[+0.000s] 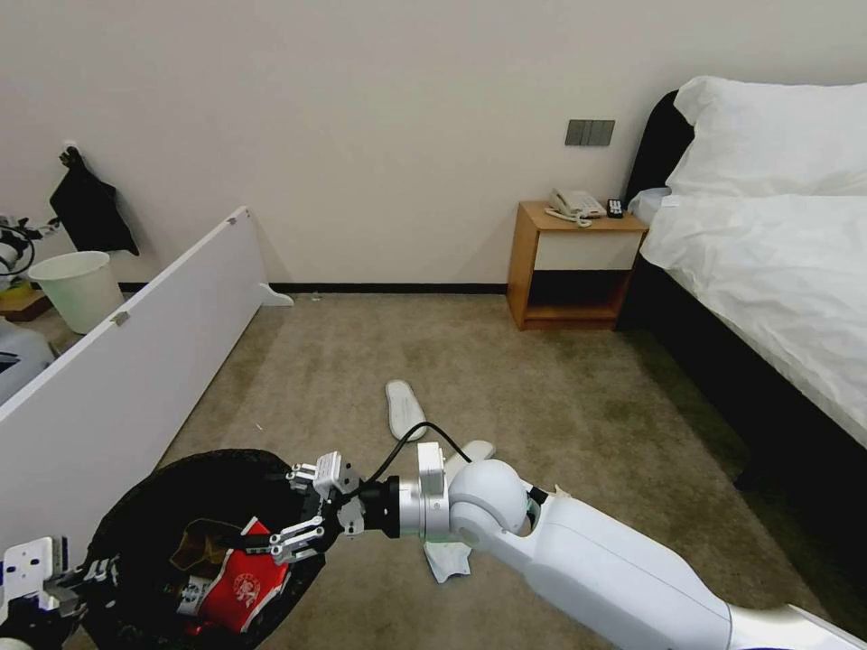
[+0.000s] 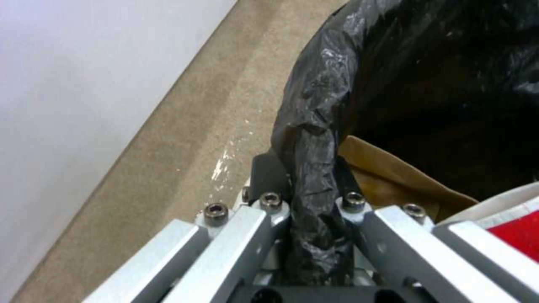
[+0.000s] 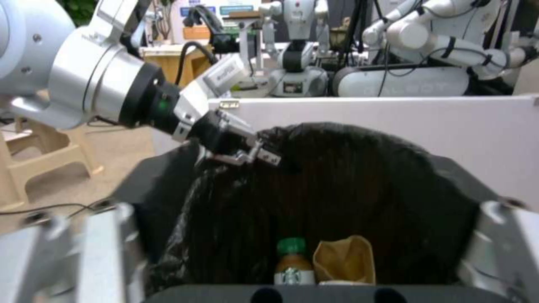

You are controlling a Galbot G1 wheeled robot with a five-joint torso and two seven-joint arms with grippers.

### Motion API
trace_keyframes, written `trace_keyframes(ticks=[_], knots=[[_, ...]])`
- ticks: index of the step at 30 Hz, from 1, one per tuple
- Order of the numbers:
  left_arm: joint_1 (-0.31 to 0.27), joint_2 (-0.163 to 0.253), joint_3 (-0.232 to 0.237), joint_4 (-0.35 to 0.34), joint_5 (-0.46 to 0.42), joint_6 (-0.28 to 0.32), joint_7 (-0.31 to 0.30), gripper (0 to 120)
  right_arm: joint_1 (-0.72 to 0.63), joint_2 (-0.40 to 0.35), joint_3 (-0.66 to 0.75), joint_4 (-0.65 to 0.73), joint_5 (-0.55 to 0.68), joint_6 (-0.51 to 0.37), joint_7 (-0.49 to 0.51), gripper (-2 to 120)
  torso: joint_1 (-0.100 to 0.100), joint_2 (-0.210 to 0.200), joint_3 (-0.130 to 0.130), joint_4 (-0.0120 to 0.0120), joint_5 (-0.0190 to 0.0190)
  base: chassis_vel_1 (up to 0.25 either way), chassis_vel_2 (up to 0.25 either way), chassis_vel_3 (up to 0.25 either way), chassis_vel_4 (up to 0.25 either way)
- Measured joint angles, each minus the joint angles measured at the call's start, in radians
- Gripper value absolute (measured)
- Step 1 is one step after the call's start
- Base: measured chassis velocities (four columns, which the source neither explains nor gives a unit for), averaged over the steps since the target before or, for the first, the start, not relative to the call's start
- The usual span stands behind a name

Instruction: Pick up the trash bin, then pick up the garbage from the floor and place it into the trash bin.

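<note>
trash bin (image 1: 153, 506): lined with a crinkly, glossy black bag
paper cup (image 1: 239, 587): red with white print — lying inside the bin
bottle (image 3: 293, 265): green cap, white label with a green logo
paper bag (image 3: 343, 261): plain brown
slipper (image 1: 404, 408): white, on the carpet
carpet (image 1: 560, 397): mottled grey-beige
bucket (image 1: 79, 289): pale whitish
right gripper (image 1: 302, 507): silver fingers, black joints
nightstand (image 1: 571, 266): light wood — white drawer front

Even, soft indoor light across the pale wall (image 1: 406, 108), faint shadow beneath the bed (image 1: 768, 271), glare streaks on the crinkly bag of the trash bin (image 2: 314, 126), bin interior nearly black, wrist views soft and blurred at close range, head view bowed at edges
</note>
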Motion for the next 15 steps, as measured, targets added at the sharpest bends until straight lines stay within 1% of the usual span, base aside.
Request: trace_keyframes(ticks=[1, 2, 6, 8, 9, 10, 11, 12, 14, 15], knots=[[-0.001, 0.000, 0.000, 0.002, 0.000, 0.000, 0.000, 3, -0.002, 0.003, 0.014, 0.000, 0.000, 0.003, 0.000, 94, 0.000, 0.000, 0.000, 0.0001, 0.0000, 0.000, 0.000, 0.000, 0.000], [-0.001, 0.000, -0.001, 0.004, 0.000, 0.000, 0.000, 3, -0.005, 0.006, 0.030, 0.000, 0.000, 0.005, 0.000, 97, 0.000, 0.000, 0.000, 0.0000, 0.0000, 0.000, 0.000, 0.000, 0.000], [-0.004, 0.001, -0.005, 0.010, 0.000, 0.000, 0.000, 3, -0.009, 0.019, 0.078, -0.006, 0.002, 0.008, 0.006, 99, 0.000, 0.000, 0.000, 0.0000, 0.0000, 0.000, 0.000, 0.000, 0.000], [-0.008, 0.002, -0.012, 0.018, 0.000, 0.000, 0.002, 3, -0.005, 0.036, 0.156, -0.031, 0.024, 0.013, 0.041, 100, 0.000, 0.000, 0.000, 0.0002, 0.0000, 0.000, 0.000, 0.000, 0.000], [-0.008, 0.002, -0.012, 0.018, 0.000, 0.000, 0.002, 3, -0.005, 0.036, 0.156, -0.031, 0.024, 0.013, 0.041, 100, 0.000, 0.000, 0.000, 0.0002, 0.0000, 0.000, 0.000, 0.000, 0.000], [-0.011, 0.000, -0.013, 0.023, 0.001, 0.000, 0.004, 3, -0.005, 0.037, 0.191, -0.053, 0.029, 0.019, 0.071, 100, 0.000, 0.000, 0.000, 0.0001, 0.0000, 0.000, 0.000, 0.000, 0.000], [-0.011, 0.000, -0.013, 0.023, 0.001, 0.000, 0.004, 3, -0.005, 0.037, 0.191, -0.053, 0.029, 0.019, 0.071, 100, 0.000, 0.000, 0.000, 0.0001, 0.0000, 0.000, 0.000, 0.000, 0.000], [-0.013, -0.005, -0.013, 0.028, 0.007, 0.000, 0.009, 3, -0.011, 0.035, 0.218, -0.077, 0.027, 0.027, 0.107, 100, 0.000, 0.000, 0.000, 0.0001, 0.0000, 0.000, 0.000, 0.000, 0.000], [-0.014, -0.010, -0.013, 0.039, 0.012, 0.000, 0.018, 3, -0.047, 0.027, 0.270, -0.132, 0.022, 0.037, 0.213, 100, 0.000, 0.000, 0.000, 0.0002, 0.0002, 0.000, 0.000, 0.000, 0.000], [-0.014, -0.010, -0.013, 0.039, 0.012, 0.000, 0.018, 3, -0.047, 0.027, 0.270, -0.132, 0.022, 0.037, 0.213, 100, 0.000, 0.000, 0.000, 0.0002, 0.0002, 0.000, 0.000, 0.000, 0.000]])
